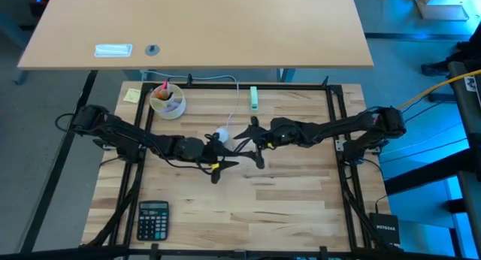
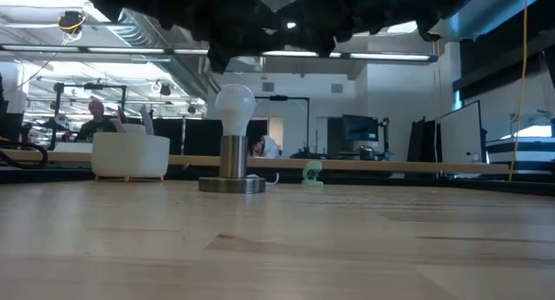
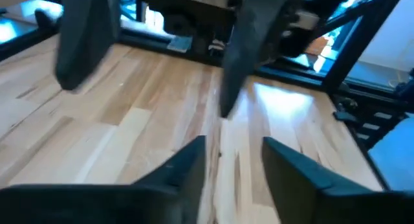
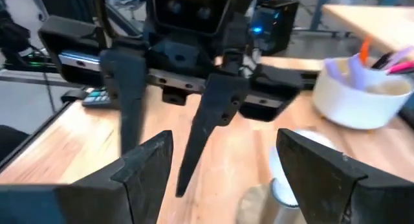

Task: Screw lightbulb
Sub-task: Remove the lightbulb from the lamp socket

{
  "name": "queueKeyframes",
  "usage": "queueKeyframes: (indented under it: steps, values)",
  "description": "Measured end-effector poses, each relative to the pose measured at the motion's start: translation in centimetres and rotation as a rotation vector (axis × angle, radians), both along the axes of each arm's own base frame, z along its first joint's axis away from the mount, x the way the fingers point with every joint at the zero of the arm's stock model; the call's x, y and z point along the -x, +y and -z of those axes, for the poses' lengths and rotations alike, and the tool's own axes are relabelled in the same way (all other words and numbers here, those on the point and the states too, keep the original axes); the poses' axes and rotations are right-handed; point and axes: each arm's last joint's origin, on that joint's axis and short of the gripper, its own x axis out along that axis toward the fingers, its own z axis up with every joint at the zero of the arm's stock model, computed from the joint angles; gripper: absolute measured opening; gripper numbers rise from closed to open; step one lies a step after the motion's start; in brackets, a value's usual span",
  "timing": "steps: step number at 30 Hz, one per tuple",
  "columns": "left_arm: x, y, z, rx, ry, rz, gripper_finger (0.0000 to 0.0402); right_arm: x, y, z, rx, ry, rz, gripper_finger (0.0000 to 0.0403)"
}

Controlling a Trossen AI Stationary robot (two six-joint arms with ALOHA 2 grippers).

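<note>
Lightbulb (image 1: 222, 134) stands upright, long axis vertical, seated in the socket disc (image 2: 231, 184) near the middle of the bench (image 1: 301, 200). The left pincer (image 1: 216, 167) hangs at about 6 o'clock of it, the right pincer (image 1: 255, 142) at about 3 o'clock, both close. Each has its fingers parted and holds nothing; I judge the right one slightly better placed to close round the globe.
</note>
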Motion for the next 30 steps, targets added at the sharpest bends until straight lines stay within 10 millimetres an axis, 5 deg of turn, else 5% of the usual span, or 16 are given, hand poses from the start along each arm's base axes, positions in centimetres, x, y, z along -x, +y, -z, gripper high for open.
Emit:
queueKeyframes:
  steps: [6,11,19,30]
  values:
    - [2.1,0.4,-4.0,-0.02,-0.006,0.01,0.0236,2.0,-0.2,-1.9,0.059,0.043,0.058,0.028]
    - [5.7,1.4,-5.0,-0.063,0.102,-0.16,0.0267,2.7,-0.4,-1.9,0.108,0.1,0.108,0.028]
    - [8.6,2.8,0.8,-0.058,0.152,-0.286,0.026,2.6,-2.0,1.9,0.126,0.216,0.154,0.028]
    - [8.2,3.9,5.6,-0.109,0.272,-0.326,0.0253,-0.2,-4.3,9.4,0.073,0.376,0.18,0.028]
